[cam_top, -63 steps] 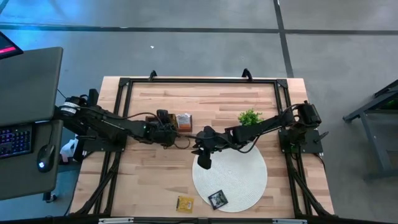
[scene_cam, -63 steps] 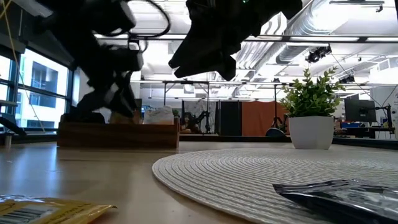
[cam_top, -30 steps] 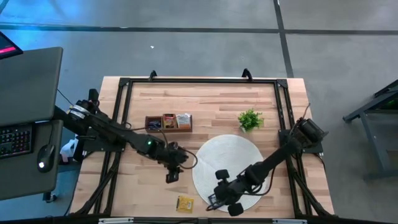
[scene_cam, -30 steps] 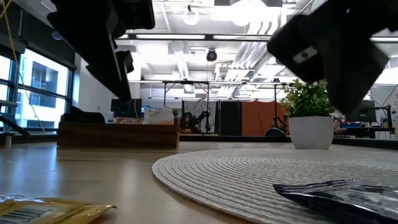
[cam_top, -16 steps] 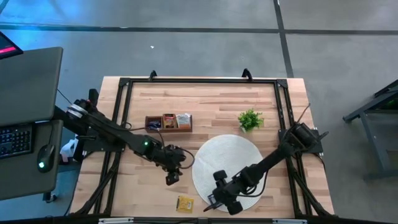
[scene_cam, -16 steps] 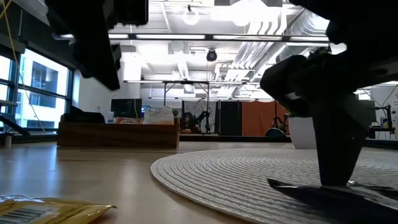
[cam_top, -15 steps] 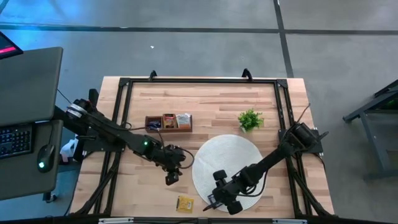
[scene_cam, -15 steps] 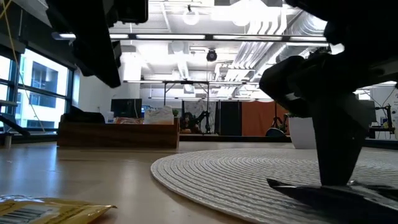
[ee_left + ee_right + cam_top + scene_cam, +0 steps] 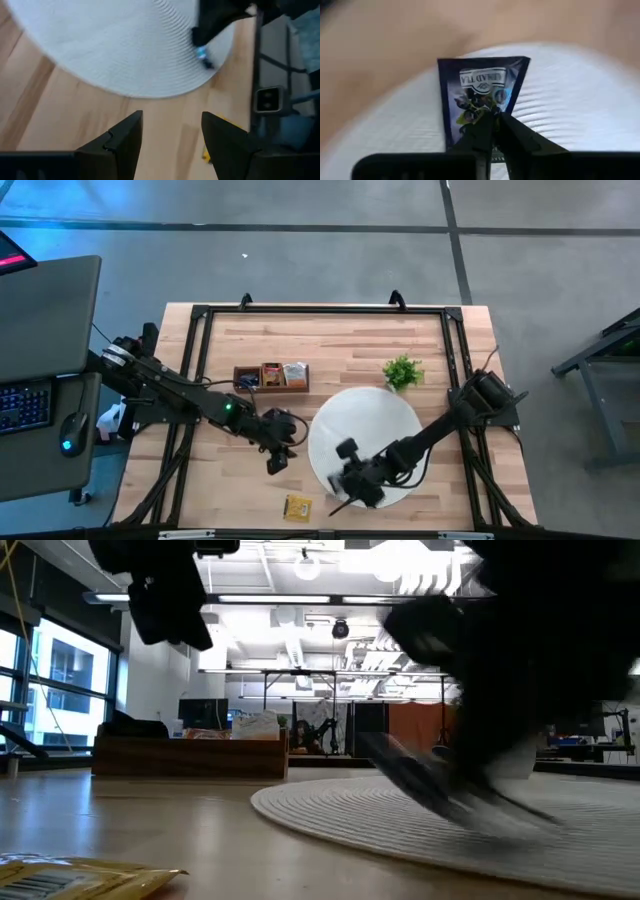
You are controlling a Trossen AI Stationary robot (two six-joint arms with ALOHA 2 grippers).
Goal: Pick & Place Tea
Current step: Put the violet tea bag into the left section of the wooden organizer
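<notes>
Wooden tray [image 9: 270,376] upper-middle holds assorted tea packets, and my right claw [image 9: 495,119] is pinched tight on the dark tea packet [image 9: 480,95] over the white mat [image 9: 375,430].

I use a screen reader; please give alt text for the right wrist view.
The right gripper is shut on a black tea packet, holding it by one edge above the round white mat. Bare wooden table shows beyond the mat.
</notes>
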